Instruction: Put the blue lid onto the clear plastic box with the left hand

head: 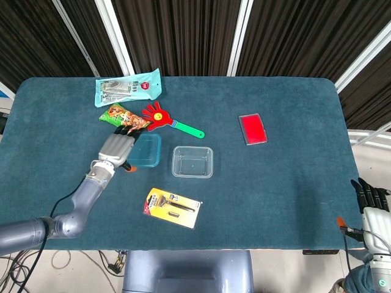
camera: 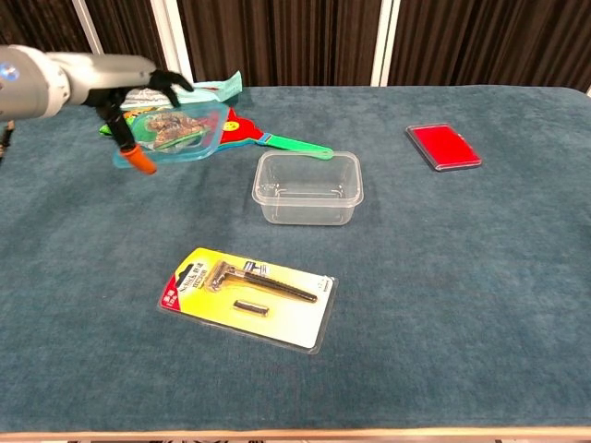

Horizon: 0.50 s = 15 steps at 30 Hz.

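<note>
Head view. Left hand, left of centre: grasping the blue lid by its left edge. Clear plastic box just right of it, open. Razor pack below; toy clapper above. Right hand, lower right corner: fingers apart, holding nothing.

Chest view. Lid aloft, tilted, upper left of frame, before the snack bag. Risk: edge pinch may slip; a tilted lid would catch the box rim. Open cloth between lid and box; table edges well apart.

One blue lid, one clear box, two snack packets, one razor pack.
</note>
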Motion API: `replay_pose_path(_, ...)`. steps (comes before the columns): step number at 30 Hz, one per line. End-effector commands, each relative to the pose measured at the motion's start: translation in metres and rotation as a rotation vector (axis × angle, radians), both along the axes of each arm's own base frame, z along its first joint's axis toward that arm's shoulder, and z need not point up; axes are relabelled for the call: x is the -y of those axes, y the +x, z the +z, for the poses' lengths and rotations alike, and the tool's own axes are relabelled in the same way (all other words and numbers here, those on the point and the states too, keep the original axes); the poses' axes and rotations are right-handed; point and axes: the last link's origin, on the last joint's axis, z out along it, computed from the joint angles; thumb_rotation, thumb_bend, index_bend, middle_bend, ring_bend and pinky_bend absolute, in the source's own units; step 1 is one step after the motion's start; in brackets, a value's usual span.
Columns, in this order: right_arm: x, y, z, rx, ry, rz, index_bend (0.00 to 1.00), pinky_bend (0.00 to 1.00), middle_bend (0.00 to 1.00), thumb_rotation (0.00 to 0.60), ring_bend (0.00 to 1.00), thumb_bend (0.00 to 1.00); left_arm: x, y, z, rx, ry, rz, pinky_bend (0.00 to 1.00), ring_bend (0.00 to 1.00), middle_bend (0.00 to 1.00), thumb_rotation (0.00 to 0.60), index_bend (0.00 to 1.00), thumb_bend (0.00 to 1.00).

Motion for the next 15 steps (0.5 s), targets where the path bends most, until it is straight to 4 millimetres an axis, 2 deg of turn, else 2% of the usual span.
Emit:
replay_pose_path(1,0.0,0.0,0.0,0.003,-0.001,0.001,0.0,0.0,0.01,0.6,0.0,0.34,-0.001,0.046,-0.008,0.034,-0.016,-0.04,0.0,0.03,0.27,0.6,0.02,0.2)
replay_pose_path(8,0.0,0.001,0.001,0.006,0.001,0.001,0.0,0.0,0.01,0.6,0.0,0.34,0.001,0.091,-0.032,0.025,-0.063,-0.052,0.0,0.03,0.27,0.6,0.02,0.2)
replay_pose_path(15,0.0,0.0,0.002,0.009,-0.004,-0.003,0.0,0.0,0.01,0.6,0.0,0.34,0.005,0.116,-0.054,0.058,-0.112,-0.002,0.0,0.03,0.27,0.6,0.02,0.2)
